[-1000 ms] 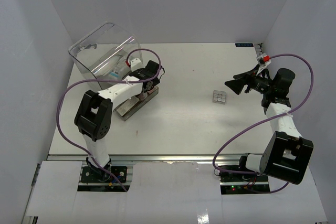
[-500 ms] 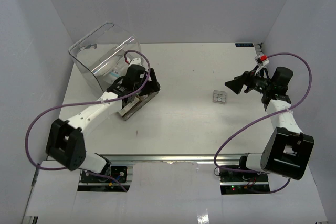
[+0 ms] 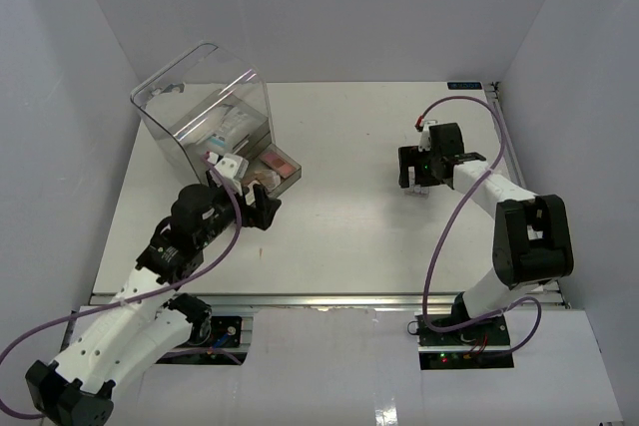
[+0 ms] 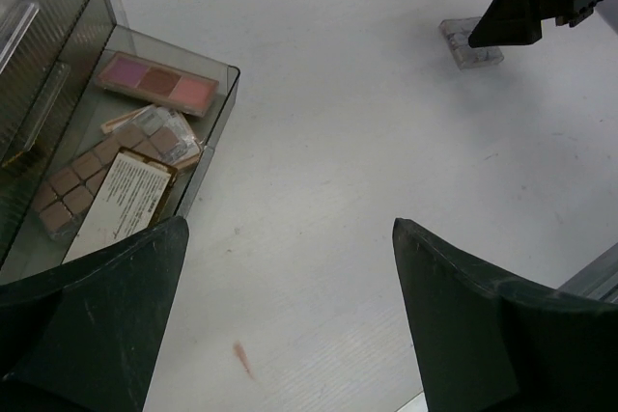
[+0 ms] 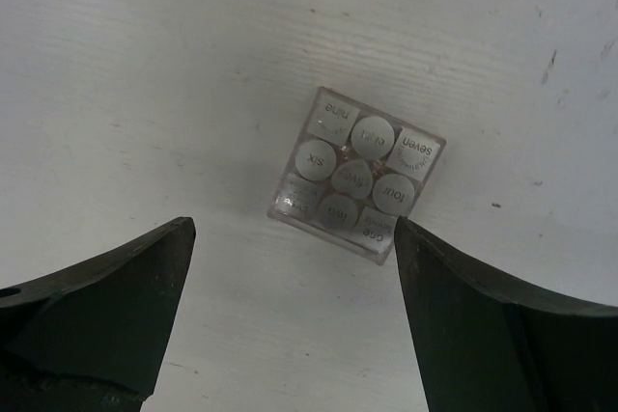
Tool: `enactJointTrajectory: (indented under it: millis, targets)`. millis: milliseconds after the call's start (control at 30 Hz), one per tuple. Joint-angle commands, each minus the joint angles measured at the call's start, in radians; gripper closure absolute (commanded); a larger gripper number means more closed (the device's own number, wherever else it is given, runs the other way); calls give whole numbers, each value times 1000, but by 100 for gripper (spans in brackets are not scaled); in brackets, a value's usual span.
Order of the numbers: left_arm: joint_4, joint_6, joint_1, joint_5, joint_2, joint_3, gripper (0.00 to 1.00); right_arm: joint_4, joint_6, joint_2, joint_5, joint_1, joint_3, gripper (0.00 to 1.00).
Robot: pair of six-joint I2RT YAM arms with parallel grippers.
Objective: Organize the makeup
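Observation:
A clear drawer stands pulled out of the big clear box. It holds a pink multi-pan strip, a brown palette, a greyish palette and a white-labelled item. My left gripper is open and empty, hovering over bare table to the near right of the drawer; it also shows in the left wrist view. A small clear square palette with grey round pans lies on the table at the right. My right gripper is open just above it, fingers either side, not touching.
The clear box fills the back left corner, with more items showing inside it. A small reddish smear marks the table below my left gripper. The white table is walled on three sides.
My left arm has pulled back from the drawer toward the near edge, leaving the drawer open. My right arm has swung left and down over the square palette.

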Motion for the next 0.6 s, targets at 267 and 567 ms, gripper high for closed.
enactJointTrajectory:
  millis: [267,567]
  targets:
    - [53,34,7,-125,-193,-91,2,-1,148,111,296,51,38,10]
    - [46,34,7,-127,-189,-87,2,1,171,182,269,51,80,10]
